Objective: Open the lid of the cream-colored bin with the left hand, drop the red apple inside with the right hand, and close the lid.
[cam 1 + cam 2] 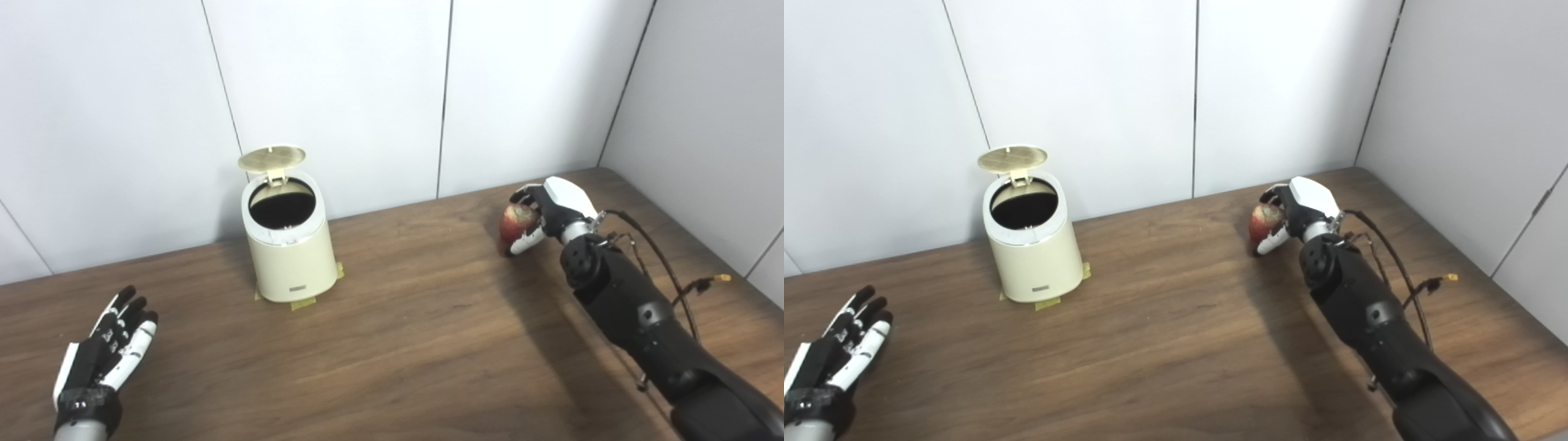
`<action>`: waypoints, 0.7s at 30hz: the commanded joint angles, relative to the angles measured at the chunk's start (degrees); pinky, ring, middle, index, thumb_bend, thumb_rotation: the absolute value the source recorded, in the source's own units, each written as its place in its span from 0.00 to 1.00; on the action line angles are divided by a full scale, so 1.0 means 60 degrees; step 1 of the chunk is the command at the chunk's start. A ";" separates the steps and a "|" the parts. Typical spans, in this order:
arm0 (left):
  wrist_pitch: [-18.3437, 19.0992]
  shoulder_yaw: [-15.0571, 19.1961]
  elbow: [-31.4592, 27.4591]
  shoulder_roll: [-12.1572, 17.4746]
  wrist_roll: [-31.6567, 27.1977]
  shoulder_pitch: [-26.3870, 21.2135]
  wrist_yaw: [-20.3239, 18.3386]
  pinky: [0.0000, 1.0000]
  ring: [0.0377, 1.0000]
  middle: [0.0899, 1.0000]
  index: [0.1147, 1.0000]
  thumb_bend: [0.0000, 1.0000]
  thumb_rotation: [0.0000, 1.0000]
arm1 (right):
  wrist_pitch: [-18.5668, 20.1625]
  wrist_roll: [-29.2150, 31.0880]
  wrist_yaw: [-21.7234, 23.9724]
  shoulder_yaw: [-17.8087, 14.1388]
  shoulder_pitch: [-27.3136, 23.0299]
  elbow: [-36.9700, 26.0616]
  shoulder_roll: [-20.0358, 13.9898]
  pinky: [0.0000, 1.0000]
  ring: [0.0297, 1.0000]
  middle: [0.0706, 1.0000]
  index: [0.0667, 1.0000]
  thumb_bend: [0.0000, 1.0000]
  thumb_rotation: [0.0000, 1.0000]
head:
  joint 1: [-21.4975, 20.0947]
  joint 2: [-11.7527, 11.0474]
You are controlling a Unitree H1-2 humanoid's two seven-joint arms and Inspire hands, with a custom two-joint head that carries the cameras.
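The cream-colored bin [289, 257] stands at the back left of the wooden table [416, 343]. Its round lid [272, 157] is tipped up and back, and the dark inside shows. My right hand [551, 211] is at the back right of the table, closing around the red apple [517, 222], far to the right of the bin. I cannot tell whether the apple still rests on the table. My left hand [107, 355] is raised above the table at the front left, fingers spread and empty, well apart from the bin.
Yellow tape pieces [303, 302] stick out under the bin's base. White wall panels [343, 92] close the back and right sides of the table. Cables [686, 282] hang off my right forearm.
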 commanded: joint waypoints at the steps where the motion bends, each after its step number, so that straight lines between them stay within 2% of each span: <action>1: -0.0238 0.0036 -0.0176 0.0128 0.0016 -0.0361 0.0077 1.00 0.95 0.92 0.96 0.33 0.32 | -0.0427 0.0055 -0.0595 -0.0273 -0.0389 0.0017 -0.0135 0.53 0.58 0.61 0.59 0.83 0.01 | -0.0008 -0.0069; 2: -0.0285 0.0012 -0.0153 0.0152 0.0068 -0.0358 0.0078 1.00 0.96 0.92 0.96 0.34 0.35 | -0.0522 0.0081 -0.0755 -0.0336 -0.0395 0.0077 -0.0085 0.51 0.54 0.53 0.52 0.68 0.00 | -0.0010 -0.0059; 3: -0.0317 -0.0006 -0.0138 0.0163 0.0120 -0.0361 0.0096 1.00 0.95 0.92 0.96 0.35 0.37 | -0.0631 0.0126 -0.0877 -0.0394 -0.0402 0.0140 -0.0043 0.48 0.48 0.50 0.50 0.60 0.00 | 0.0000 -0.0069; 5: -0.0349 -0.0025 -0.0111 0.0160 0.0182 -0.0375 0.0133 0.99 0.94 0.92 0.95 0.36 0.38 | -0.0806 0.0201 -0.0937 -0.0437 -0.0418 0.0249 -0.0016 0.45 0.42 0.47 0.47 0.54 0.00 | 0.0012 -0.0100; 8: -0.0360 -0.0002 -0.0007 0.0130 0.0117 -0.0414 0.0119 1.00 0.95 0.92 0.95 0.39 0.39 | -0.0908 0.0200 -0.0971 -0.0404 -0.0405 0.0347 -0.0025 0.43 0.39 0.45 0.49 0.52 0.00 | 0.0039 -0.0129; 13: -0.0332 -0.0027 -0.0036 0.0097 0.0215 -0.0423 0.0188 1.00 0.94 0.91 0.95 0.37 0.36 | -0.1369 0.0174 -0.1259 -0.0399 -0.0292 0.0514 -0.0063 0.44 0.41 0.44 0.48 0.52 0.00 | 0.0072 -0.0133; 14: -0.0340 -0.0044 -0.0039 0.0111 0.0258 -0.0422 0.0195 1.00 0.94 0.91 0.95 0.38 0.39 | -0.1415 0.0202 -0.1282 -0.0422 -0.0277 0.0510 -0.0063 0.44 0.41 0.44 0.48 0.52 0.00 | 0.0072 -0.0133; 17: -0.0325 -0.0010 -0.0090 0.0093 0.0149 -0.0394 0.0113 1.00 0.95 0.92 0.96 0.37 0.40 | -0.1449 0.0247 -0.1371 -0.0553 -0.0167 0.0183 -0.0053 0.44 0.41 0.45 0.47 0.52 0.00 | 0.0157 -0.0154; 21: -0.0239 0.0037 -0.0205 0.0004 -0.0019 -0.0368 0.0067 0.99 0.95 0.93 0.96 0.37 0.37 | -0.1493 0.0242 -0.1428 -0.0736 0.0048 -0.0826 -0.0030 0.45 0.41 0.45 0.47 0.52 0.00 | 0.0224 -0.0174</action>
